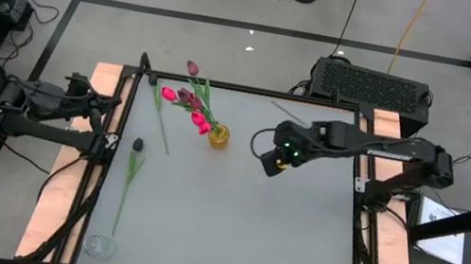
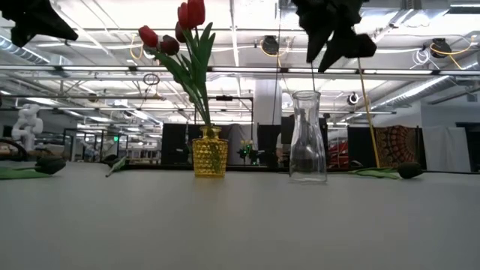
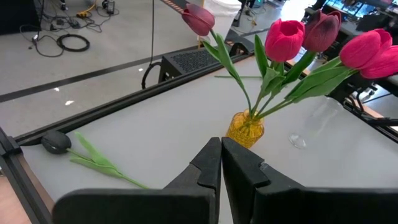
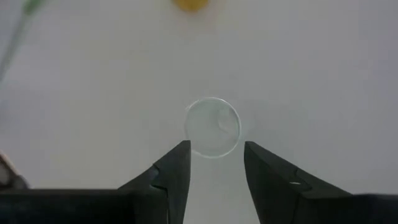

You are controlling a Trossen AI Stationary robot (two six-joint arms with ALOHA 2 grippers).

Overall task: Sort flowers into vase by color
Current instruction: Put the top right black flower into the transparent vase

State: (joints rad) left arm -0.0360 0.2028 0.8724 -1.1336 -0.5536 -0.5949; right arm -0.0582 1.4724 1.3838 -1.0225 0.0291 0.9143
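- Your right gripper point(image 1: 270, 164) hangs right of centre in the high view, just right of the yellow vase point(image 1: 218, 136). Its jaws stand apart with nothing between them.
- In the right wrist view, the round mouth of the clear glass vase point(image 4: 212, 127) sits directly below the gap between those jaws. The low view shows this vase upright at centre right with no flowers in it, and the gripper above it at the top of the frame.
- Your left gripper point(image 3: 221, 163) has its jaws pressed together and holds nothing. The left arm point(image 1: 57, 107) rests at the left edge of the table point(image 1: 228, 236).
- The yellow vase stands upright in the upper middle of the high view. It holds a bunch of tulips point(image 1: 197, 106) with pink and maroon heads that lean toward the upper left.
- One loose dark-headed tulip point(image 1: 168, 94) lies flat on the table just left of the bunch, its stem running toward the lower right.
- A loose dark-headed tulip point(image 1: 138, 143) lies nearer the left edge, its long stem running down the frame.
- A small clear glass object point(image 1: 98, 245) sits at the lower left, close to the end of that stem. You cannot tell what it is.
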